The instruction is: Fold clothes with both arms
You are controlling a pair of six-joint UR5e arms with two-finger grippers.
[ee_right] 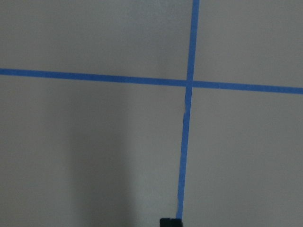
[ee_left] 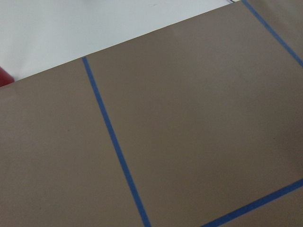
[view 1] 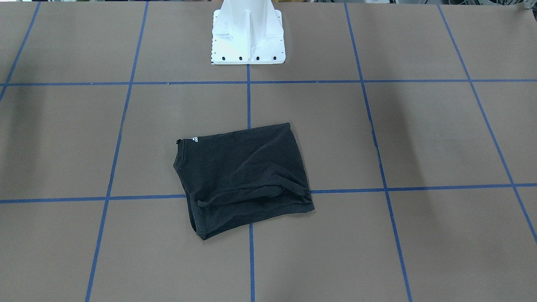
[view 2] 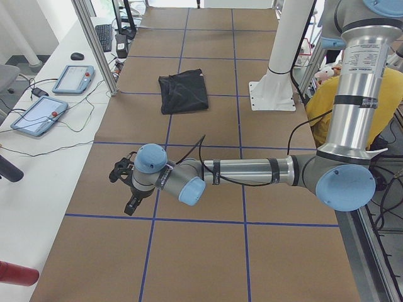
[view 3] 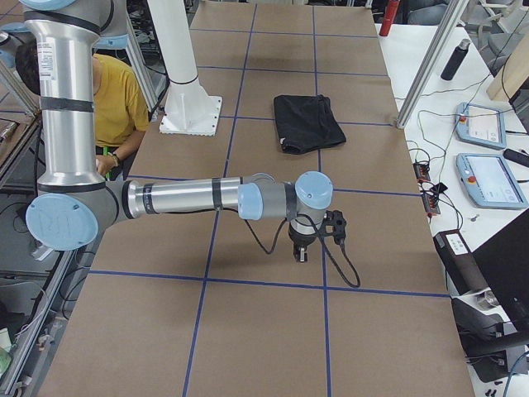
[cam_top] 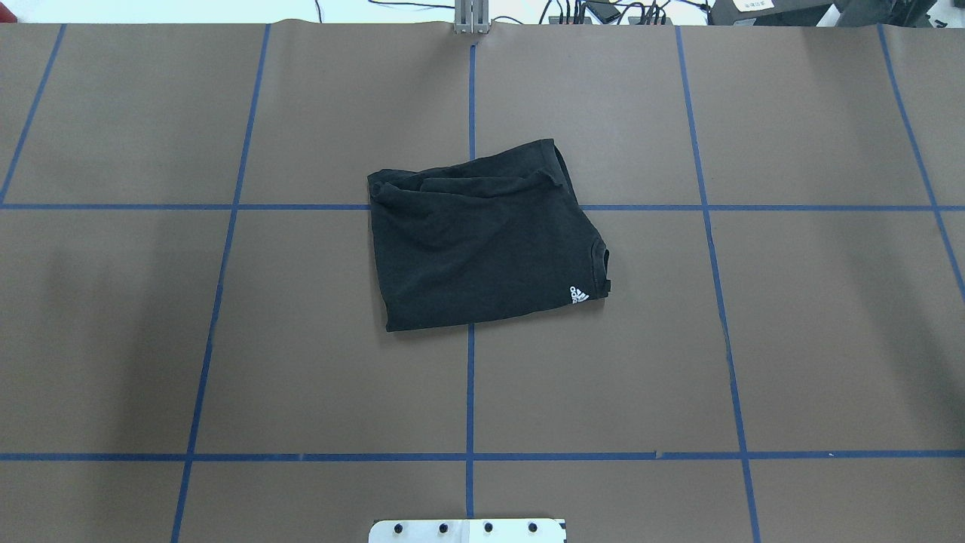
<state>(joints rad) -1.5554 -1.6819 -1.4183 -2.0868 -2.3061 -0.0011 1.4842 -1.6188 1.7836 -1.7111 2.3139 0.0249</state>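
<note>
Black T-shirt (cam_top: 475, 241), tiny corner logo (cam_top: 578, 295) illegible

The T-shirt (cam_top: 475, 241) was black, with a small white logo (cam_top: 578, 294) at one corner. The table (cam_top: 791, 324) was brown, gridded with blue tape lines (cam_top: 470, 392). The pedestal base (view 1: 248, 37) was white. The left arm (view 2: 252, 171) and right arm (view 3: 182, 198) were silver-grey with light blue joint caps (view 2: 343, 189).

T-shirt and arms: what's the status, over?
Out wide: left end effector, right end effector, both off the cloth, right shut, left open or shut unclear. Black T-shirt lies folded on the table. Nothing seen blocking it.
</note>
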